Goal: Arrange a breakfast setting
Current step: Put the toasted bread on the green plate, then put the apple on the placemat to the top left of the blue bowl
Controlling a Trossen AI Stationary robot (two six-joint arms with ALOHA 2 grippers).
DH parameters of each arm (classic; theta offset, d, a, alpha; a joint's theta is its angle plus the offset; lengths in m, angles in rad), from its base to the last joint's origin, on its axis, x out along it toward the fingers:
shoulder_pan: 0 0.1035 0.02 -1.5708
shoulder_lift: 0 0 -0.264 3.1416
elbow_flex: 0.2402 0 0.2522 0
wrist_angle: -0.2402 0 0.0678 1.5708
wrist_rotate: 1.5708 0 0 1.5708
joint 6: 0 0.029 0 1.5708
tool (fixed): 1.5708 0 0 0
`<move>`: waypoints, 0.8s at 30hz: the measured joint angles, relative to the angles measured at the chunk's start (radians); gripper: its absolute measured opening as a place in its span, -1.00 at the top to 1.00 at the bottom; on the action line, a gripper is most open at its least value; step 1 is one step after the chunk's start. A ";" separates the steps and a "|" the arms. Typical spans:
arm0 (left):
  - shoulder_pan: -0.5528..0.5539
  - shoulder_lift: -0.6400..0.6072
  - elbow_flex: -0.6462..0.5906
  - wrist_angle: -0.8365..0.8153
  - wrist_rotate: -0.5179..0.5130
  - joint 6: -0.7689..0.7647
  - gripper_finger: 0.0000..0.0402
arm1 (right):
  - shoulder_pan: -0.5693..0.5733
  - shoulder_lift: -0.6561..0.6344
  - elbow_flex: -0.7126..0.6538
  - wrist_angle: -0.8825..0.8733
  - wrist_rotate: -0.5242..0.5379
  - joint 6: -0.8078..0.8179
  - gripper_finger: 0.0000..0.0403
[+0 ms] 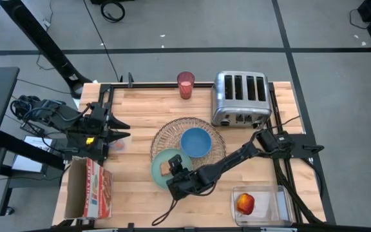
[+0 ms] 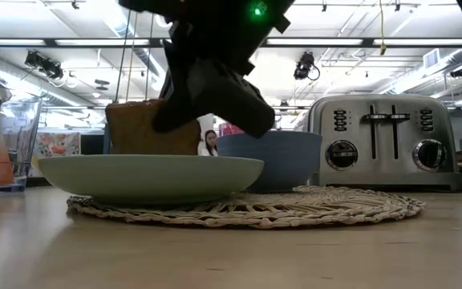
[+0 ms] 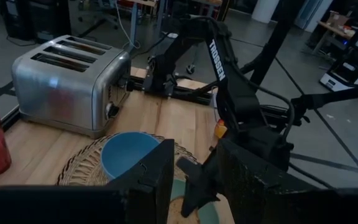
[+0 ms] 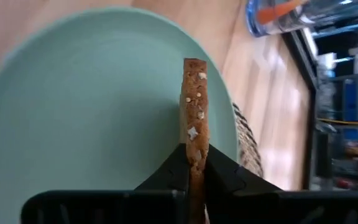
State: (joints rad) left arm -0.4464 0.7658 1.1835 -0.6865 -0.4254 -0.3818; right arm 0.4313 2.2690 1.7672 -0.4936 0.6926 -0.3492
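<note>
High view: right pincer (image 1: 174, 173) hides part of toast (image 1: 167, 169).

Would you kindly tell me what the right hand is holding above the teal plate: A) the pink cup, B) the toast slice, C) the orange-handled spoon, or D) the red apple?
B: the right hand pinches the toast slice on edge over the teal plate.

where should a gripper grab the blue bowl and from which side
Judging by its pose, take the blue bowl by its rim, from above: it sits upright and open on the woven placemat, with the teal plate close beside it.
</note>
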 joint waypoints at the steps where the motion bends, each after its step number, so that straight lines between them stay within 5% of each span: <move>1: 0.000 0.000 0.000 0.000 0.000 0.000 0.35 | -0.003 -0.002 0.000 0.000 -0.023 0.012 0.77; 10: 0.000 0.000 0.000 -0.007 0.000 -0.007 0.35 | -0.036 -0.012 0.000 -0.068 -0.209 0.204 0.36; 15: 0.000 0.000 0.000 -0.033 0.000 -0.027 0.35 | -0.044 -0.080 0.032 -0.201 -0.298 0.463 0.16; 24: 0.000 0.000 0.000 -0.068 -0.001 -0.026 0.35 | -0.038 -0.258 0.034 -0.316 -0.276 0.599 0.00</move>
State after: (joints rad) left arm -0.4469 0.7658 1.1836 -0.7543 -0.4263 -0.4076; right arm 0.3931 2.0107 1.8008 -0.8101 0.4170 0.2501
